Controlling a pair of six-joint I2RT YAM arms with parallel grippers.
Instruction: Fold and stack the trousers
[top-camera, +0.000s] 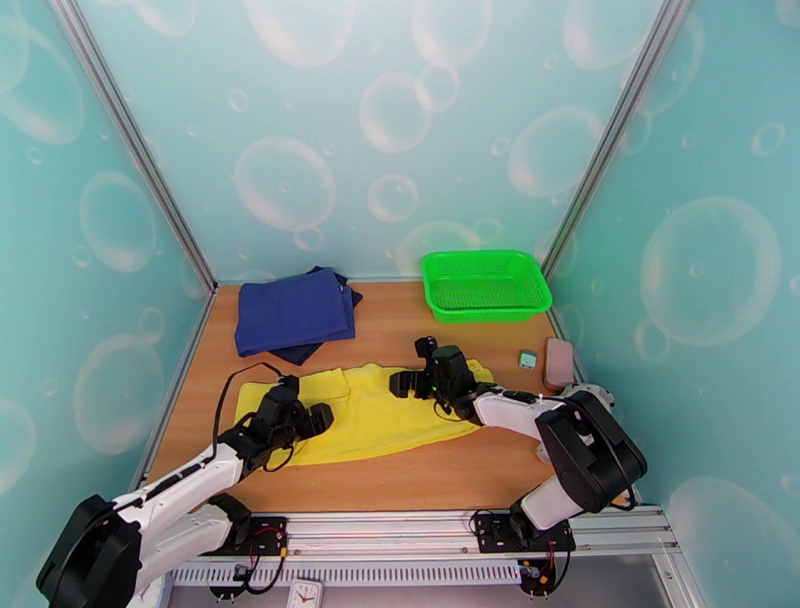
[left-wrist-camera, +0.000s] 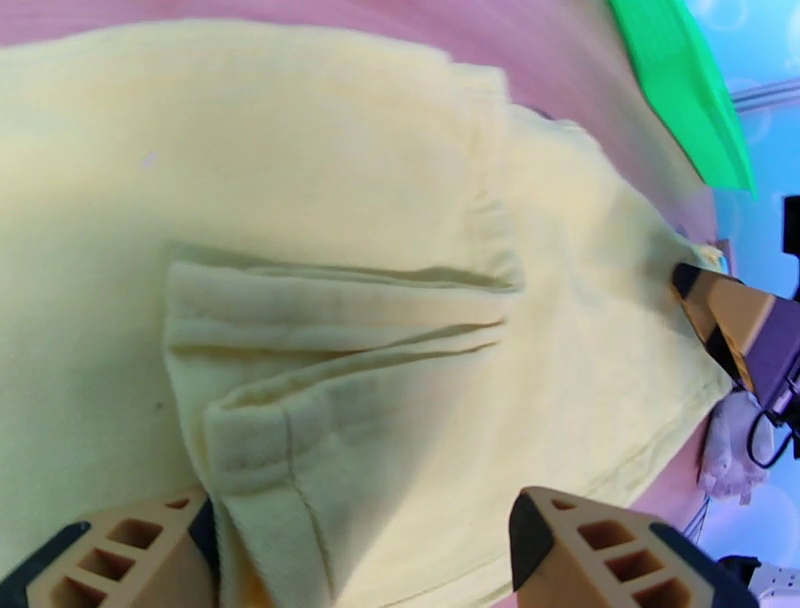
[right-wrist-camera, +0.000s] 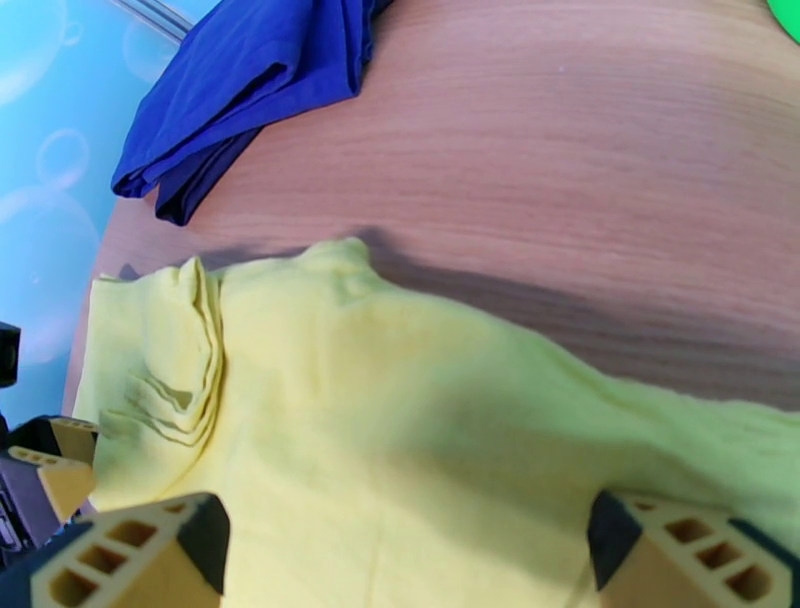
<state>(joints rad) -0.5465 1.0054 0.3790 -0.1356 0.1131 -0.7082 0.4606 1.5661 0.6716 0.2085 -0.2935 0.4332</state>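
The trousers (top-camera: 375, 418) lie spread in the middle of the bench (top-camera: 450, 472). The left hand (top-camera: 318, 418) stands wide over their left end, the right hand (top-camera: 412, 365) wide over their right end.

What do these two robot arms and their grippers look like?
The left arm and right arm have white tubular links and bulky black joints. A thin black cable loops beside the left one. The left gripper and right gripper are black, with tan fingers showing rectangular cut-outs and black edges.
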